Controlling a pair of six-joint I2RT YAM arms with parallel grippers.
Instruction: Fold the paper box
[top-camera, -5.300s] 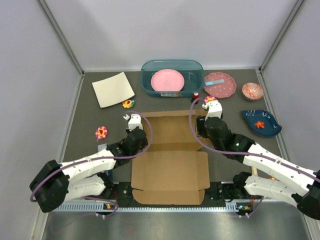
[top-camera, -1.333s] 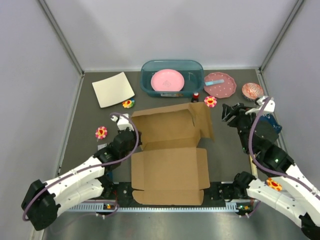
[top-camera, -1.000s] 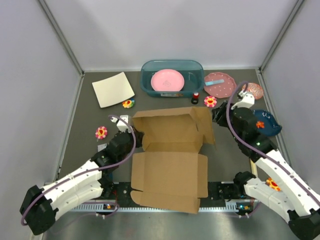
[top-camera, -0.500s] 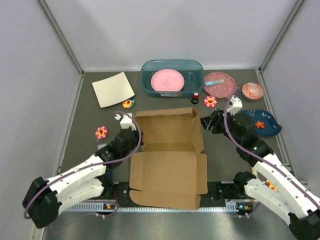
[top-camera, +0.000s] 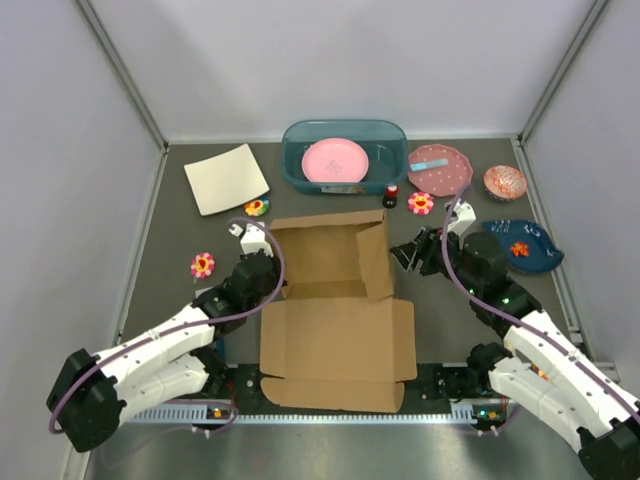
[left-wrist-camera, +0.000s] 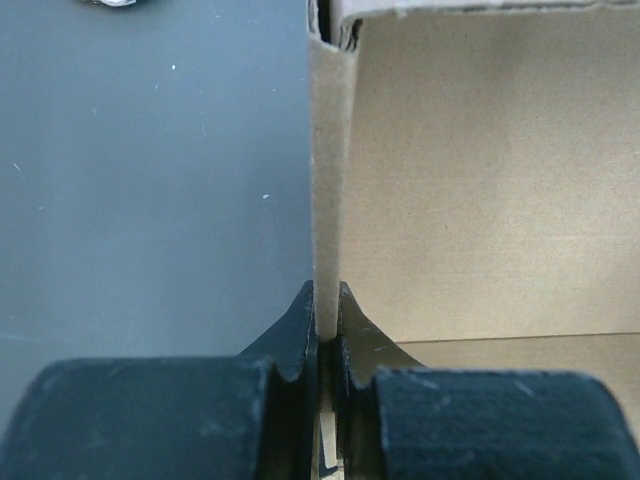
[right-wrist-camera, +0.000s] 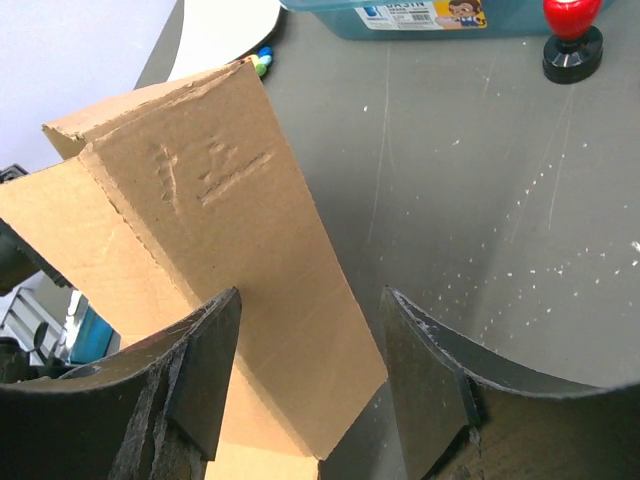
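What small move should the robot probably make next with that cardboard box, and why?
Probably bring the right gripper to the right flap of the paper box: its open jaws are still short of that flap, while the left gripper pinches the left wall.

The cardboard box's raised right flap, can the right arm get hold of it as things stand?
Probably not yet: the right gripper is open, but its jaws are apparently still short of the raised flap of the paper box, with nothing between them.
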